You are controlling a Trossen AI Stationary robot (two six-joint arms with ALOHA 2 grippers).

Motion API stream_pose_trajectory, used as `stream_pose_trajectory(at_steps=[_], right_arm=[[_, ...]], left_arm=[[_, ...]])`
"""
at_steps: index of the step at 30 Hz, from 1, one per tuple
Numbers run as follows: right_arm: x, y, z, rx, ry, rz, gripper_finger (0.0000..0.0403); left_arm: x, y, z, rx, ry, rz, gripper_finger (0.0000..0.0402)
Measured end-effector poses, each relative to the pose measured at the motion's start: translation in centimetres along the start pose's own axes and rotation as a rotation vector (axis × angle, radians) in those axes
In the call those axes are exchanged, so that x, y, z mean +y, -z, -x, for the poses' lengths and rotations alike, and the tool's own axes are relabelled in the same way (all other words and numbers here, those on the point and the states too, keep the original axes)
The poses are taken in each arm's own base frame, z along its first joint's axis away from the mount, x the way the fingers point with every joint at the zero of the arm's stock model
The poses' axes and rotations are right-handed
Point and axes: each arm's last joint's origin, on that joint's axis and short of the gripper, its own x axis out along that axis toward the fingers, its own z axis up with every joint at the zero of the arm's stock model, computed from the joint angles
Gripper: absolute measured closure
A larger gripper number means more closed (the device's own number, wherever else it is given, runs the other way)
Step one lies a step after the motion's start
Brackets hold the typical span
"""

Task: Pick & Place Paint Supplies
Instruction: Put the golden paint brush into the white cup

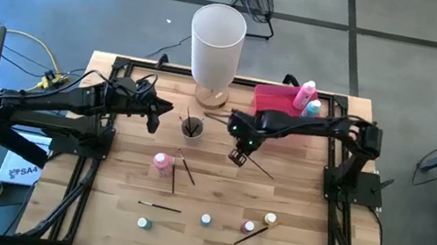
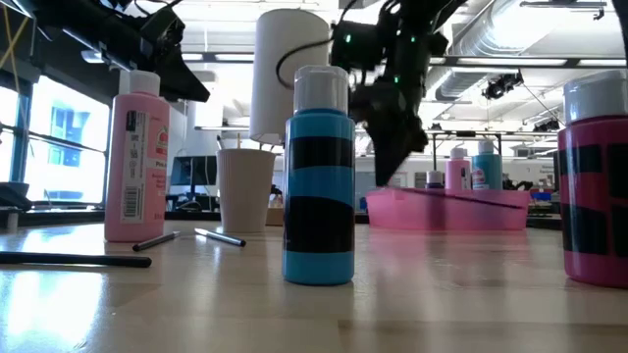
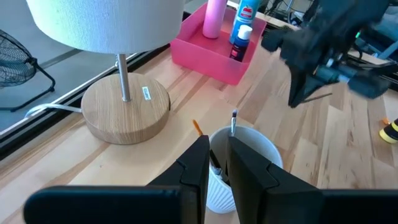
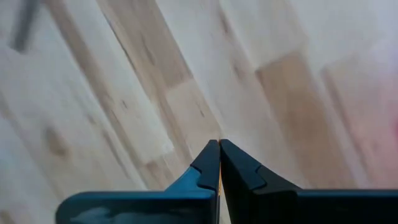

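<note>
Industrial lab: exposed ceiling ducts (image 2: 510,39), concrete floor (image 1: 404,74).

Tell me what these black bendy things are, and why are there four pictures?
They are two robot arms at a wooden table. Each ends in a claw with two fingers.

One picture looks down from above. One sits low on the table, so the bottles look huge. The other two come from small cameras on the arms' wrists, looking past their own fingers.

On the table lie thin brushes, a pink bottle and tiny bottles. At the back stand a white lamp, a pink tray with bottles inside, and a white cup holding brushes.

The right claw is pinched shut and seems to hold a paintbrush. The left claw is raised to the left of the cup, open a crack and empty.
</note>
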Motion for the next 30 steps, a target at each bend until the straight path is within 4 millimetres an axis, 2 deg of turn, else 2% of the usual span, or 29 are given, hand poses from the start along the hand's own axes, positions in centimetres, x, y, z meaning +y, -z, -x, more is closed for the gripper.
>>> stream_pose_trajectory(at_steps=[5,13,19,30], right_arm=[[-0.3,-0.7,3.1,-0.144,-0.051,-0.007,0.04],[0.6,-2.4,7.8,-0.494,-0.178,0.018,0.04],[1.8,-4.1,9.6,-0.744,-0.284,0.032,0.04],[4.1,-5.5,12.3,-1.148,-0.32,0.019,0.04]], left_arm=[[0.0,-0.1,0.3,-0.017,0.004,0.002,0.0348],[0.1,-0.6,1.9,-0.093,0.016,0.011,0.0348],[0.2,-0.9,3.2,-0.152,0.027,0.018,0.0348],[0.3,-1.1,4.0,-0.191,0.033,0.023,0.0348]])
